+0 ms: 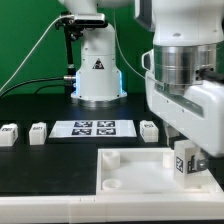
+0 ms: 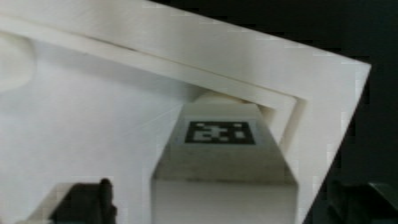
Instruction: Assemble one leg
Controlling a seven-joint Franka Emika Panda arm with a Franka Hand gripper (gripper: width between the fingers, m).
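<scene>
My gripper (image 1: pixel 186 150) is open around a leg (image 1: pixel 183 163), a small white block with a black-and-white tag. The leg stands upright at the near corner of the large white recessed panel (image 1: pixel 130 175), on the exterior view's right. In the wrist view the leg (image 2: pixel 219 140) stands between my dark fingers (image 2: pixel 82 203), with its tag facing the camera, close against the panel's raised rim (image 2: pixel 267 90). I cannot tell whether the leg's lower end touches the panel. A corner socket (image 1: pixel 111 158) shows at the panel's far corner on the exterior view's left.
Three loose white legs lie on the black table behind the panel: two (image 1: pixel 10 134) (image 1: pixel 38 131) at the exterior view's left and one (image 1: pixel 149 129) nearer my gripper. The marker board (image 1: pixel 93 128) lies between them. The arm's base (image 1: pixel 98 75) stands behind.
</scene>
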